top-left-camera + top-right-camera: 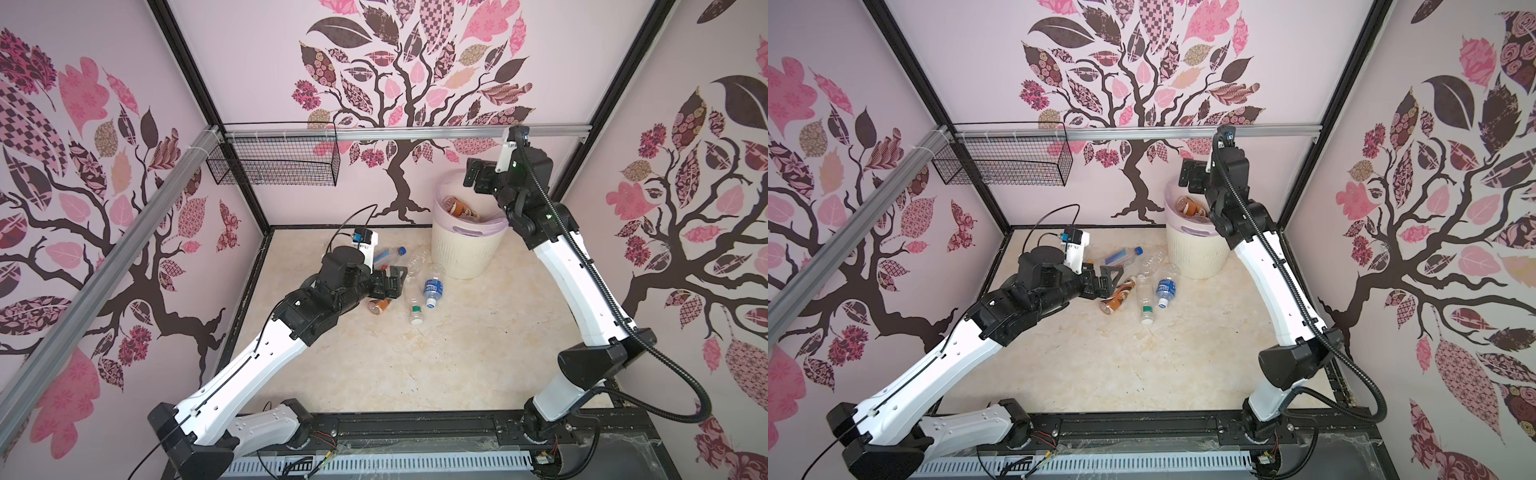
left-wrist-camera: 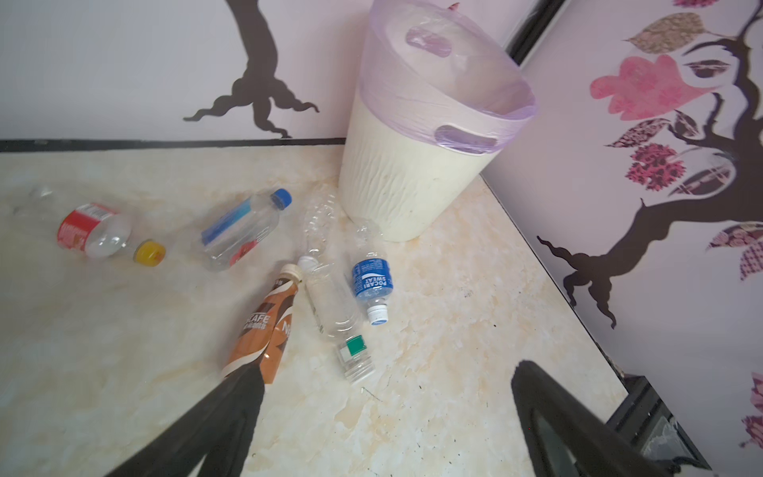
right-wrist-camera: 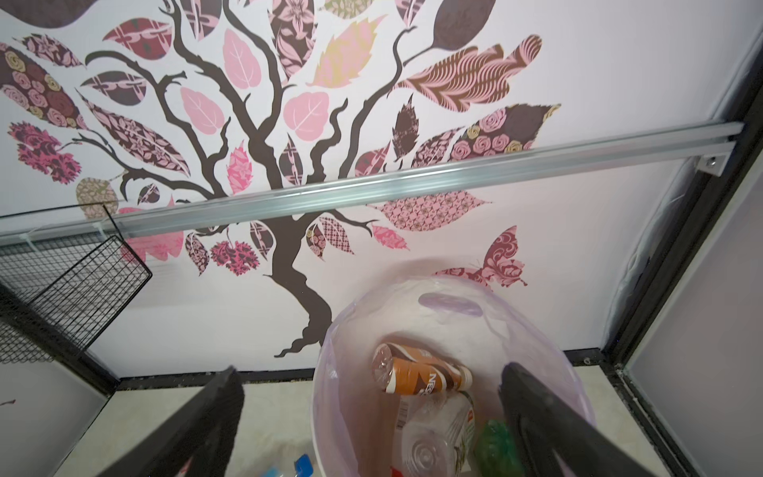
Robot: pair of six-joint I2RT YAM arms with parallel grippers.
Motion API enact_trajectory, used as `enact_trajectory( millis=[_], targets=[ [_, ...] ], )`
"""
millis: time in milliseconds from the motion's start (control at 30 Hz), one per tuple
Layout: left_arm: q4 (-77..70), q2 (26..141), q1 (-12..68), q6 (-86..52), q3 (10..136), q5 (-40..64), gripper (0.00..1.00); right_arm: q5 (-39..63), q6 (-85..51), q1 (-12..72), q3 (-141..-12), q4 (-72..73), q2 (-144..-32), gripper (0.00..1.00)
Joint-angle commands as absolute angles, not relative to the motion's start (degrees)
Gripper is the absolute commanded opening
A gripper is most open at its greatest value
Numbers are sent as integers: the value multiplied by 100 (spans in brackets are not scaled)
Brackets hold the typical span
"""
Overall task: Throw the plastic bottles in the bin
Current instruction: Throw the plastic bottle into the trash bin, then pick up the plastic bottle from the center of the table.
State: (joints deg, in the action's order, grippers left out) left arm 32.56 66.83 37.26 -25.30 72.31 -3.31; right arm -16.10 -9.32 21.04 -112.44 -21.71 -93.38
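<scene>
My left gripper (image 2: 386,371) hangs spread wide and empty, well above the floor (image 2: 433,404), with six plastic bottles lying ahead of it. Furthest off to its left is the red-labelled bottle (image 2: 88,231), then the blue-capped bottle (image 2: 241,231). The brown-labelled bottle (image 2: 264,326) starts right at the tip of the left finger (image 2: 231,413). The clear bottle (image 2: 334,314), the crumpled bottle (image 2: 320,223) and the blue-labelled bottle (image 2: 371,281) crowd beside it, with the bin (image 2: 404,181) beyond them. That crowding worries me: the brown-labelled bottle's cap sits against or just beside a neighbour's neck, so closing on it may drag or roll another, and round empties squirt out of a skewed pinch. My right gripper (image 3: 371,371) is also splayed and carrying nothing, straight above the bin's mouth, where a binned brown bottle (image 3: 421,376) rests atop a heap. Pulling away low could snag the lilac liner (image 3: 342,413) or tip the bin, which looks light. Hard to read: the left finger covers the brown-labelled bottle's base, and the left arm (image 1: 249,365) hides the red-labelled bottle in both top views. A blurred clear shape (image 2: 39,194) past it may be another bottle, and I cannot tell how full the bin is beneath the heap.
</scene>
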Motion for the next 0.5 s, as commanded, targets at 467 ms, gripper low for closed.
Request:
enact_trajectory(
  millis=[467],
  targets=[
    [3742,8770,2715,-2834,6857,693,98,44,-2430,2900,-6437,-1370,-7349,100]
  ],
)
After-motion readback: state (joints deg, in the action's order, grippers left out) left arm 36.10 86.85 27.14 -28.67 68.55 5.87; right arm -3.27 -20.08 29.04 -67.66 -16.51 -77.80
